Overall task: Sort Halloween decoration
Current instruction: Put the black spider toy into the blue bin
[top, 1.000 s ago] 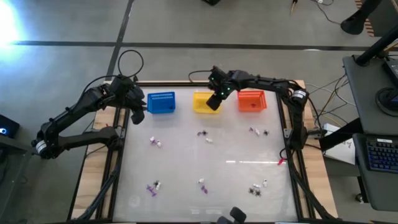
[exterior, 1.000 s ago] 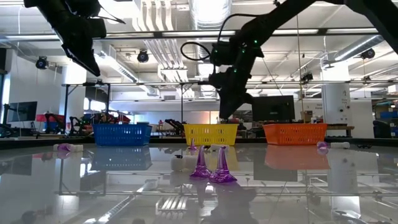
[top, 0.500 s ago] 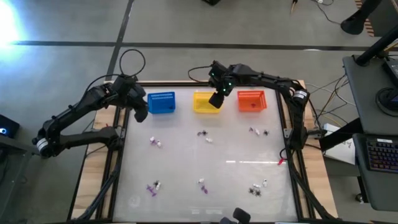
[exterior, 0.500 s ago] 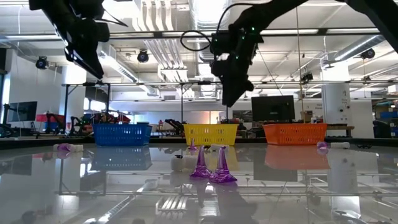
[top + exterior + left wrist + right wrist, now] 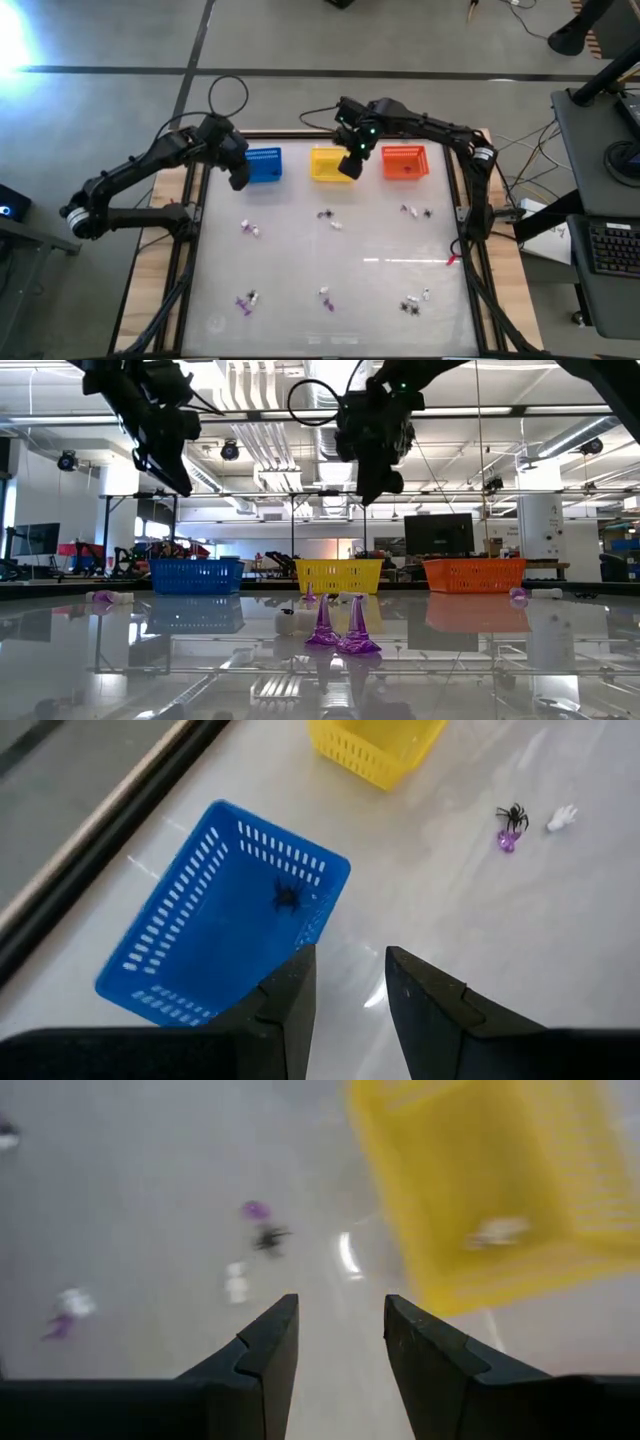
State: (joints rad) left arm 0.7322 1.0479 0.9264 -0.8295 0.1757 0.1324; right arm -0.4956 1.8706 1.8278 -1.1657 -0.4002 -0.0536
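The Halloween decoration is a scatter of tiny white, purple and black trinkets on the glossy table, such as a pair (image 5: pixel 250 229), a pair (image 5: pixel 329 218) and two purple cones (image 5: pixel 338 630). A black spider (image 5: pixel 289 898) lies inside the blue basket (image 5: pixel 262 165). A white trinket (image 5: pixel 497 1232) lies inside the yellow basket (image 5: pixel 326 163). My left gripper (image 5: pixel 238 178) hangs open just beside the blue basket's left near corner. My right gripper (image 5: pixel 350 165) hangs open over the yellow basket's near right corner. Nothing is between either pair of fingers.
An orange-red basket (image 5: pixel 404 162) stands right of the yellow one in the row along the far edge. More trinkets lie at the right (image 5: pixel 415 211) and along the near edge (image 5: pixel 247 300), (image 5: pixel 326 295), (image 5: pixel 416 301). A metal frame (image 5: pixel 190 250) borders the table.
My right gripper has risen above the yellow basket and tipped, staying over its near right corner. My left gripper has moved toward the table's right, closer to the blue basket.
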